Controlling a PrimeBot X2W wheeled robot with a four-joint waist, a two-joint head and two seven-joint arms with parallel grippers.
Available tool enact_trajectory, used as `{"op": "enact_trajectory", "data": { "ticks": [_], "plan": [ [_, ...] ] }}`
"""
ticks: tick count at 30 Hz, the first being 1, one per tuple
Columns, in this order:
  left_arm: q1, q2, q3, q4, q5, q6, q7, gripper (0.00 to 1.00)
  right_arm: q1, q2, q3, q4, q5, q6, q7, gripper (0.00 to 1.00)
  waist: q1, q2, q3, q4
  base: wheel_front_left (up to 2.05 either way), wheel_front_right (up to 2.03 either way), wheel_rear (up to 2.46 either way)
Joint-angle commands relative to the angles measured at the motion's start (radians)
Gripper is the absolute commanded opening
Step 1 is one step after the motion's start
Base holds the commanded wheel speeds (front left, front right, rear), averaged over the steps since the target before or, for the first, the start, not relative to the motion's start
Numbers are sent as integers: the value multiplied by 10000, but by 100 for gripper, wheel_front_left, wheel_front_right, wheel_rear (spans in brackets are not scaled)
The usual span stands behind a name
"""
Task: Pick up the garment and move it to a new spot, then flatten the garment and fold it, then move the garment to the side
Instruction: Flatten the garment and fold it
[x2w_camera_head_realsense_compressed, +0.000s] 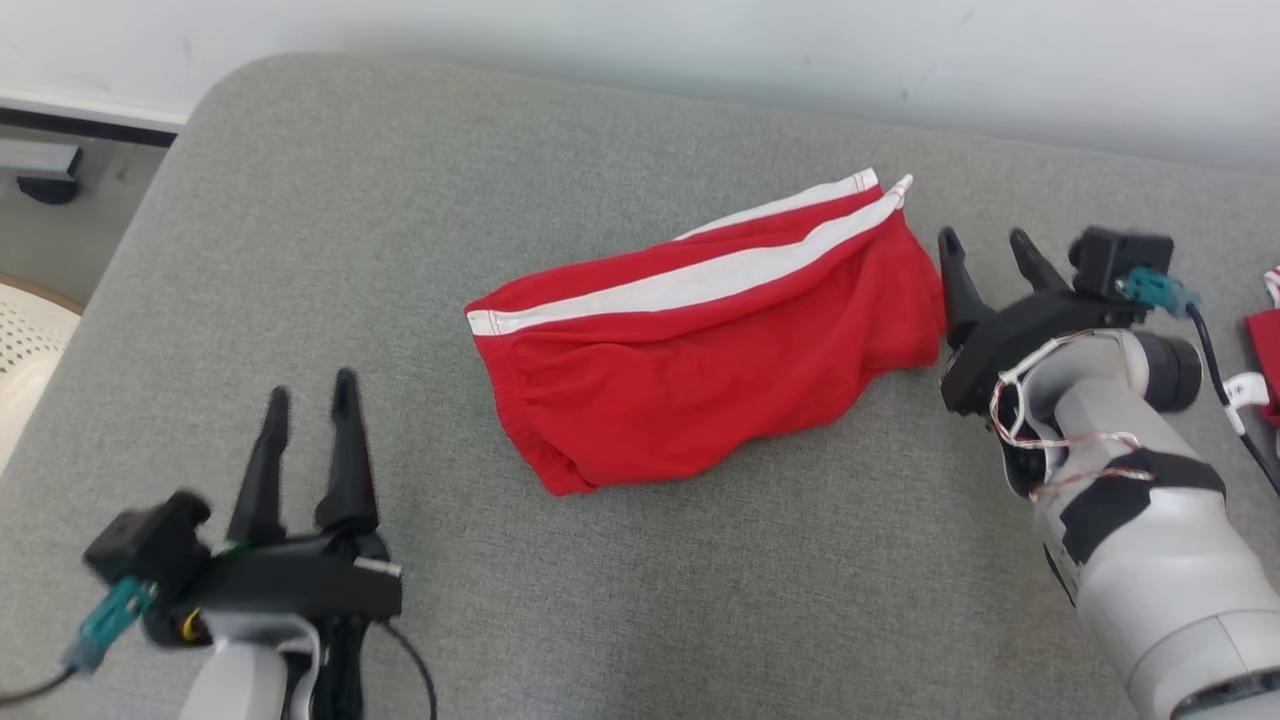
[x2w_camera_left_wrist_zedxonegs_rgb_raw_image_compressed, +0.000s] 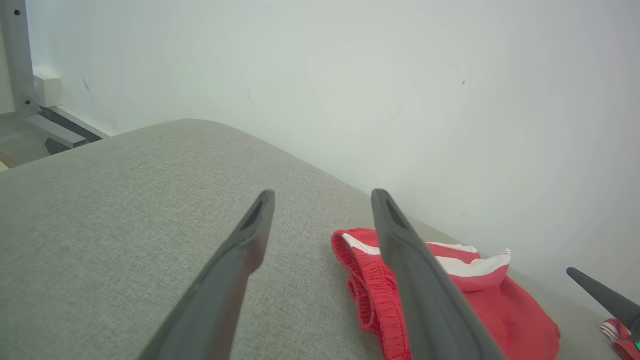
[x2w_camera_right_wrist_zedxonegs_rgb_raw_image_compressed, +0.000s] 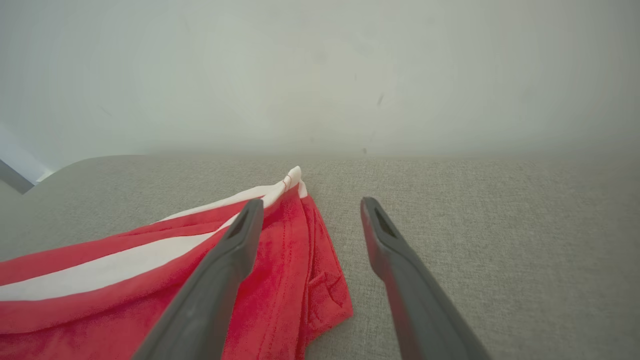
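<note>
From the head, red shorts (x2w_camera_head_realsense_compressed: 700, 400) with a white stripe lie bunched mid-way across the grey padded surface (x2w_camera_head_realsense_compressed: 400, 250); the left jaws stand wide open and empty at the lower left, well apart from them, and the right jaws, equally wide and empty, sit just beside their right end. From the left wrist, spread fingers (x2w_camera_left_wrist_zedxonegs_rgb_raw_image_compressed: 240, 260) hold nothing, the shorts (x2w_camera_left_wrist_zedxonegs_rgb_raw_image_compressed: 510, 315) lying beyond on the surface (x2w_camera_left_wrist_zedxonegs_rgb_raw_image_compressed: 125, 200). From the right wrist, one finger (x2w_camera_right_wrist_zedxonegs_rgb_raw_image_compressed: 225, 270) crosses the shorts (x2w_camera_right_wrist_zedxonegs_rgb_raw_image_compressed: 100, 310), the other crosses bare surface (x2w_camera_right_wrist_zedxonegs_rgb_raw_image_compressed: 500, 225), nothing gripped between them
</note>
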Motion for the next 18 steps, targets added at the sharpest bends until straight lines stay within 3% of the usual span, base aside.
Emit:
{"op": "enact_trajectory", "data": {
  "ticks": [1, 7, 18],
  "plan": [
    [139, -59, 49, -49, 99, 6, -11, 100, 116, -26, 18, -6, 65, -25, -53, 100, 3, 1, -146, -23, 0, 0, 0],
    [1242, -486, 919, -974, 1571, -31, -11, 100, 491, -338, 99, 232, 371, -25, 12, 100, 3, 1, -111, 368, 0, 0, 0],
    [1559, -704, 974, -984, 2443, -135, -13, 100, 322, -783, -95, 708, 282, -25, 344, 100, 3, 1, 288, 1208, 0, 0, 0]
  ]
}}
